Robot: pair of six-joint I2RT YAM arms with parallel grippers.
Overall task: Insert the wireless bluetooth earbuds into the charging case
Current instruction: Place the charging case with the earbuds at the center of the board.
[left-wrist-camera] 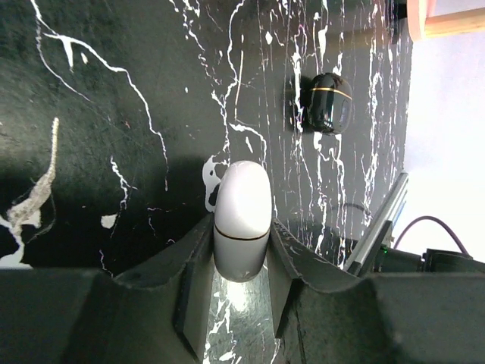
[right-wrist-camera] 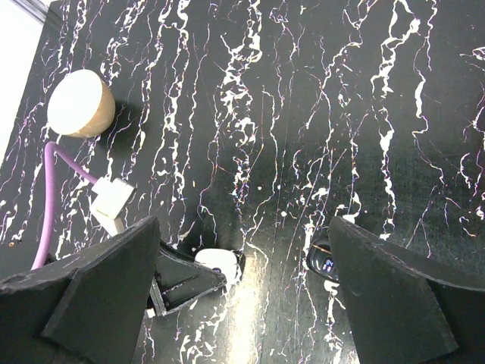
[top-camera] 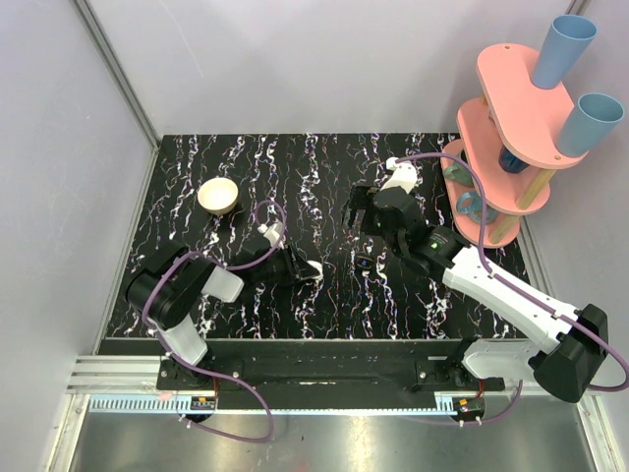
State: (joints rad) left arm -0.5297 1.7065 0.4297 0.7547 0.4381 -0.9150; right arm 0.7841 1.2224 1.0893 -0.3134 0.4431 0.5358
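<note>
The charging case (left-wrist-camera: pixel 242 216) is a closed white oval shell with a thin seam, lying on the black marble table. My left gripper (left-wrist-camera: pixel 241 239) is opening around it, one jaw on each side. It also shows in the top view (top-camera: pixel 314 267) and in the right wrist view (right-wrist-camera: pixel 217 262). My left gripper (top-camera: pixel 303 267) is low over the table's middle. My right gripper (top-camera: pixel 356 208) hovers above and behind it. It is open wide and empty (right-wrist-camera: pixel 244 243). No earbuds are in view.
A black oval case with a gold seam (left-wrist-camera: pixel 330 101) lies on the table right of the white one (top-camera: pixel 366 264). A cream round bowl (top-camera: pixel 218 195) sits back left. A pink tiered stand (top-camera: pixel 501 147) with blue cups (top-camera: pixel 563 49) stands at the right edge.
</note>
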